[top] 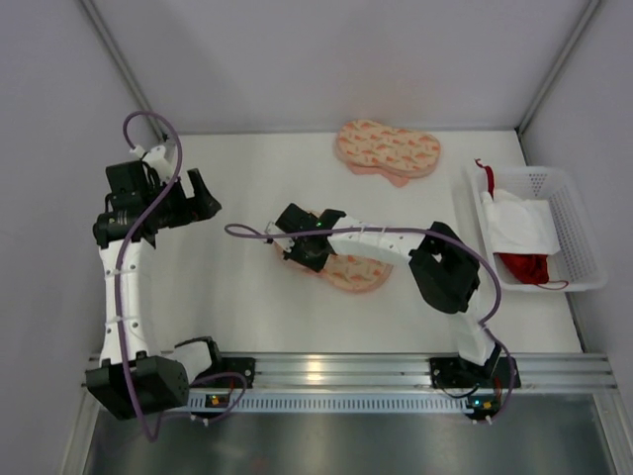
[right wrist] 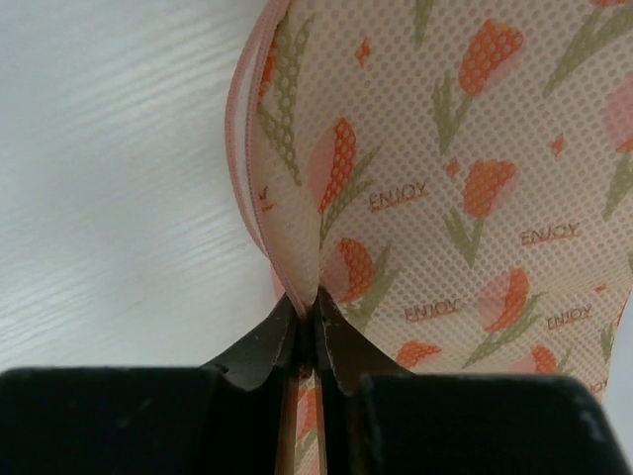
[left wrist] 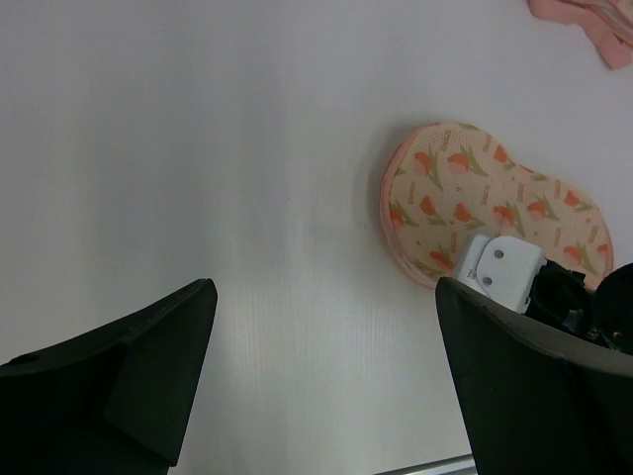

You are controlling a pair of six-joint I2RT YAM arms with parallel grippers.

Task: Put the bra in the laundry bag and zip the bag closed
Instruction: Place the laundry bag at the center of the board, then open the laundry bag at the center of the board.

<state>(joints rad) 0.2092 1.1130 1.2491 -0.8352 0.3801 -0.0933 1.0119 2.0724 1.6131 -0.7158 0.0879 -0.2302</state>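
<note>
Top external view: the laundry bag (top: 354,272) lies flat at mid-table, its long axis running from far-left to near-right. The right gripper (top: 290,240) meets it on its near long edge, left of the middle, so the bag extends to both sides of the jaws. The bra (top: 522,267) sits in the near end of the white basket (top: 539,181) at the right edge, beside a white cloth (top: 519,223). It is well apart from the bag and from both grippers, and the right arm's base is the nearer to it. The left gripper (top: 203,201) hangs over the table (top: 247,307) at the left, jaws spread wide and holding nothing. A twin pouch (top: 388,148) lies at the far side.

Right wrist view: the jaws are pressed together on a raised fold at the bag's rim, a detail the top view hides beneath the wrist. Whether a zip pull sits in the pinch cannot be told.

Left wrist view: both lobes of the bag show, but neither bra nor basket.

Judged step: opening the bag; the bra is not yet inside.
</note>
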